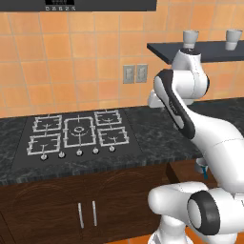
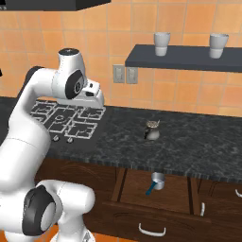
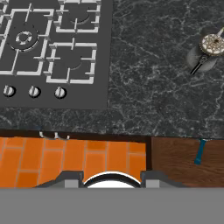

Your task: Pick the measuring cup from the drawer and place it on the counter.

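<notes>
Black stone bench [image 2: 198, 142]; open drawer [image 2: 175, 189] holds measuring cup [image 2: 157, 181]. Hand [image 2: 97, 97] high above bench, empty, opening unclear. Step: approach; next, descend to cup.

Rendered home kitchen. Black speckled stone counter [image 2: 198, 142] runs along a wall of orange square tiles [image 1: 57, 71], with a black gas hob [image 1: 76, 131] set into it: white pan grates, row of knobs at the front. Dark edge of an extractor hood [image 1: 95, 5] above the hob. Dark wood cabinets below, double doors with silver bar handles [image 1: 86, 214], and a pulled-out drawer [image 2: 156, 196]. Twin wall sockets [image 1: 135, 73] on the tiles. Dark wall shelf [image 2: 189, 57] carries two pale cups [image 2: 161, 43]. Small lidded silver pot [image 2: 152, 130] stands on the counter. Orange brick-pattern floor [image 3: 65, 162] seen from the hand view.
</notes>
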